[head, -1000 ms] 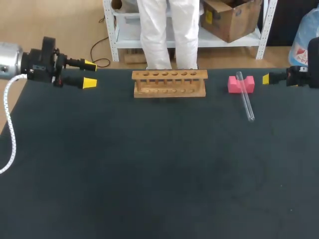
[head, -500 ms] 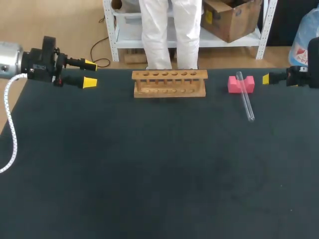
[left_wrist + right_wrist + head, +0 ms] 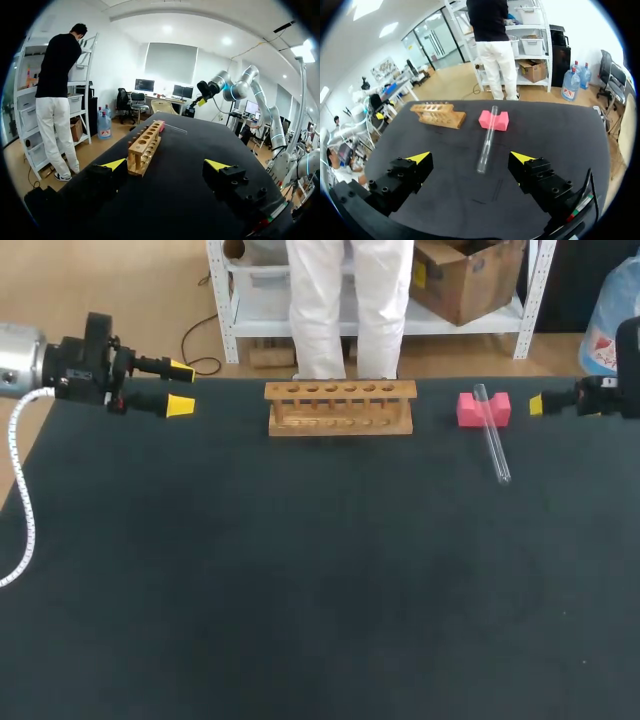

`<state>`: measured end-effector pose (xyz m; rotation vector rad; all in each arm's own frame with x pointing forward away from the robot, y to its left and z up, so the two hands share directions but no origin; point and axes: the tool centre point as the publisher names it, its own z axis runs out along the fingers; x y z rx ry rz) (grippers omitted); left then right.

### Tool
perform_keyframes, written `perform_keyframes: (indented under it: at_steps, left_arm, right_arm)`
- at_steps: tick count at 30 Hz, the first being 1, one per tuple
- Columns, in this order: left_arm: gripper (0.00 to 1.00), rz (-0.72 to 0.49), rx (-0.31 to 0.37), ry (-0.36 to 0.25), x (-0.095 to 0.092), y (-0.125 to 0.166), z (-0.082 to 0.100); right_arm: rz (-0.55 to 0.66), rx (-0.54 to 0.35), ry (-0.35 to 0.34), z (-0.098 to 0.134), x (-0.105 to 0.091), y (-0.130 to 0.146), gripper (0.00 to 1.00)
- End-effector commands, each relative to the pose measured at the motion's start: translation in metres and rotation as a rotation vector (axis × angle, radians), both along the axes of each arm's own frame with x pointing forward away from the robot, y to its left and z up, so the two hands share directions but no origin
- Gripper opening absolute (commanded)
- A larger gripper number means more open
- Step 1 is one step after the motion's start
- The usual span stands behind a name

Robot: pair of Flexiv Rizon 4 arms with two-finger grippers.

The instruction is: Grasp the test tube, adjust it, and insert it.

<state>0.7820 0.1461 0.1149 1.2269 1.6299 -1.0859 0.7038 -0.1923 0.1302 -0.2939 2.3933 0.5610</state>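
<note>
A clear glass test tube (image 3: 491,436) (image 3: 487,138) lies with its far end resting in the notch of a pink foam block (image 3: 483,408) (image 3: 493,120) and its near end on the mat. A wooden tube rack (image 3: 340,407) (image 3: 146,147) (image 3: 438,114) stands at the back middle, its holes empty. My right gripper (image 3: 535,401) (image 3: 471,157) hovers open at the table's right edge, the tube ahead of it between the lines of its fingers, some way off. My left gripper (image 3: 179,388) (image 3: 165,163) is open at the back left, pointing at the rack.
The dark mat (image 3: 300,570) covers the whole table. My left arm's white cable (image 3: 20,502) hangs along the left edge.
My right gripper has drawn slightly to the right. The tube, block, rack and left arm are where they were.
</note>
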Motion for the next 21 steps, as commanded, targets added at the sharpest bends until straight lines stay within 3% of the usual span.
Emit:
perform_keyframes:
  at_steps: [1, 9, 21]
  left_arm:
    - [1.0, -0.001, -0.002, -0.002, 0.0, 0.0, -0.001]
    - [1.0, -0.001, -0.002, -0.002, 0.0, 0.0, -0.001]
    - [1.0, -0.001, -0.002, -0.002, 0.0, 0.0, -0.001]
  right_arm:
    - [-0.107, -0.165, 0.012, 0.004, 0.008, 0.008, 1.0]
    - [-0.163, -0.314, -0.029, -0.005, 0.023, 0.019, 1.0]
    - [-0.244, -0.324, -0.149, -0.031, 0.038, 0.023, 1.0]
